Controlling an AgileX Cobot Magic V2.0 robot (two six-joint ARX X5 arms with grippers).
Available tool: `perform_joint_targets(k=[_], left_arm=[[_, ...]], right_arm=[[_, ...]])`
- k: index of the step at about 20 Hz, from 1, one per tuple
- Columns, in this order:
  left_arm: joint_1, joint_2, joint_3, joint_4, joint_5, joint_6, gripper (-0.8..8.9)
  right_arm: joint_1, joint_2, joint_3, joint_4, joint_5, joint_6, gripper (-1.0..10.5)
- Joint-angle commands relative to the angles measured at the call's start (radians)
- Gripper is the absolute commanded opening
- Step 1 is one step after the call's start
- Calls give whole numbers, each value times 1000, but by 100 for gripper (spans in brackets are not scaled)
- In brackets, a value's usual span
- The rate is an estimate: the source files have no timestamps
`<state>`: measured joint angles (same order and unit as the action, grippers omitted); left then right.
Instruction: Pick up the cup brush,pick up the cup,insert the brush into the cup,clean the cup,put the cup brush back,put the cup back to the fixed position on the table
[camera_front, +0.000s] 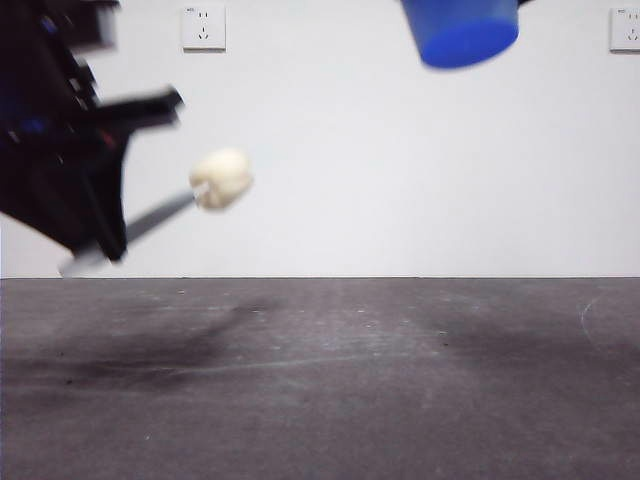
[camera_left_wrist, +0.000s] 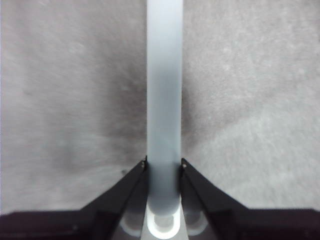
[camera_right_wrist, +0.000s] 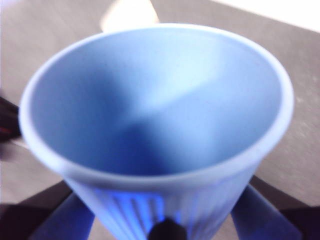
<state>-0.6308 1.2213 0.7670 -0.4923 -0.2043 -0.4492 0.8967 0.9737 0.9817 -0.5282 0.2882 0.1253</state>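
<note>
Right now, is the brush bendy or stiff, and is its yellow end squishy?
Probably stiff: the brush is gripped low on its handle, yet the handle juts out straight with no droop. The lumpy sponge head looks soft and light. The smooth handle might slip in the left gripper.

You see the cup (camera_right_wrist: 155, 125) filling the right wrist view, open mouth toward you, its ribbed wall clamped between the right gripper's (camera_right_wrist: 162, 220) jaws above the table (camera_right_wrist: 300, 145).

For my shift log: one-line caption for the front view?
Left gripper holds the cup brush tilted above the table; the cup hangs high, clear of it.
</note>
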Motion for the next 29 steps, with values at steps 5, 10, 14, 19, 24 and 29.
perform_joint_targets(k=[5,10,14,19,24,29], left_arm=[[6,232,-5,140,40,-52,-9],[31,303,-5,177,51,-57,-9],[48,328,-5,164,67,-78,-9],[62,330,-5,154,88,-106,-9],[62,330,-5,159,154,-105,235],[61,329,1,138,183,-80,319]], right_arm=[[1,-121,-1,-41,-2,35,-17],[1,-146,-1,-109,-2,44,-17],[1,-145,-1,-109,-2,44,-17],[2,-146,-1,-109,-3,44,-17],[2,-146,-1,-109,-28,47,-17],[2,-146,-1,-109,-28,47,-17]])
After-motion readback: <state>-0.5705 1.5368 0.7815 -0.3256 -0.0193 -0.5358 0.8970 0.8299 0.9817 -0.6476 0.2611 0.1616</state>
